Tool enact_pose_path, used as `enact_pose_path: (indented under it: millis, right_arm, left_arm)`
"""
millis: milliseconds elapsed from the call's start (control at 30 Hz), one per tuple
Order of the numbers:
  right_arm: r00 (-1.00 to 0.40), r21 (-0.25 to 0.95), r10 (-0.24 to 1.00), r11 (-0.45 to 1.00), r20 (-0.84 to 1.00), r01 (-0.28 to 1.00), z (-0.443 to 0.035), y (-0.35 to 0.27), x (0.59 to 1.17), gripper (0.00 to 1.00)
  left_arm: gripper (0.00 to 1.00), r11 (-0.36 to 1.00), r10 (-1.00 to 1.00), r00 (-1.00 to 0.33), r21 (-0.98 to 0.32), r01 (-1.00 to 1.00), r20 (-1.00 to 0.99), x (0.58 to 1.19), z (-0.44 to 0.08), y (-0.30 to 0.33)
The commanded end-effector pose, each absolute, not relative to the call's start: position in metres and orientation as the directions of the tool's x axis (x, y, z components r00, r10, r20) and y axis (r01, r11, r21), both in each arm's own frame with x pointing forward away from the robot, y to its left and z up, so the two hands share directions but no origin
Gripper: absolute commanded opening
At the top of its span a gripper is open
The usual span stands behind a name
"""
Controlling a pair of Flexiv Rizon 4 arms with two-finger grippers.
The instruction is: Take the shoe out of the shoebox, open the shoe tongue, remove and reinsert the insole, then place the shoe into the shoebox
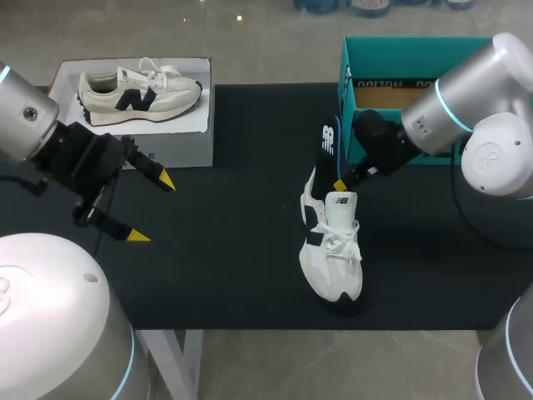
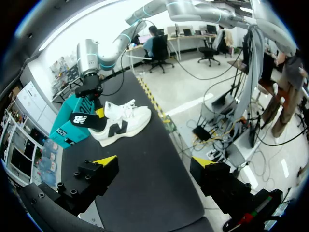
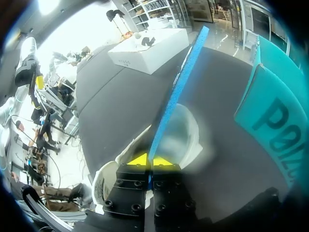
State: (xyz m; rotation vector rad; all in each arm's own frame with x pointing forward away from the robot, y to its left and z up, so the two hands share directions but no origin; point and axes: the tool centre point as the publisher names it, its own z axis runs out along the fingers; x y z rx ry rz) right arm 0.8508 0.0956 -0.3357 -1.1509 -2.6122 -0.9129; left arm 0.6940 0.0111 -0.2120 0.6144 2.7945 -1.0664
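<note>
Leftmost, the left gripper (image 1: 152, 209) hangs over the black mat (image 1: 233, 258) with its two fingers spread wide and nothing between them. Just beyond it, at the far edge of the table, a beige shoe (image 1: 137, 92) lies on its side on top of a white box (image 1: 187, 142). Near the middle of the mat stands the white shoe (image 1: 335, 250), out of its box, upright on its sole, with the toe toward the near edge. An insole (image 1: 326, 154), dark on one face and blue on the other, rises tilted from the shoe's opening. The right gripper (image 1: 340, 183) has its fingers pinched together on the insole's edge. The teal shoebox (image 1: 391, 58) sits open at the far right, behind that gripper.
</note>
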Motion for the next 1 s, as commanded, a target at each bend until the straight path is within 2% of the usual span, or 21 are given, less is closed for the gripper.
enact_pose_path:
  millis: [33,400,600,633,700,767,1000]
  right_arm:
    - [-0.698,0.471,0.619,0.525,0.36,0.709,-0.338,0.096,0.859,0.0]
    - [-0.683,0.436,0.615,0.529,0.394,0.728,-0.358,0.096,0.841,0.0]
    - [-0.68,0.434,0.622,0.528,0.389,0.73,-0.352,0.097,0.844,0.0]
    - [-0.68,0.434,0.622,0.528,0.388,0.73,-0.35,0.097,0.843,0.07]
    - [-0.684,0.44,0.622,0.528,0.382,0.726,-0.347,0.098,0.844,0.31]
    - [-0.686,0.448,0.622,0.527,0.377,0.723,-0.344,0.099,0.847,0.44]
    - [-0.693,0.467,0.629,0.523,0.352,0.713,-0.336,0.099,0.86,0.4]
  left_arm:
    - [1.0,0.677,0.338,-0.915,-0.619,0.398,-0.219,0.694,-0.212,0.011]
    - [1.0,0.677,0.338,-0.915,-0.619,0.398,-0.219,0.694,-0.212,0.011]
    - [1.0,0.677,0.338,-0.915,-0.619,0.398,-0.219,0.694,-0.212,0.011]
    - [1.0,0.677,0.338,-0.915,-0.619,0.398,-0.219,0.694,-0.212,0.011]
    - [1.0,0.677,0.338,-0.915,-0.619,0.398,-0.219,0.694,-0.212,0.011]
    - [1.0,0.677,0.338,-0.915,-0.619,0.398,-0.219,0.694,-0.212,0.011]
    - [1.0,0.677,0.338,-0.915,-0.619,0.398,-0.219,0.694,-0.212,0.011]
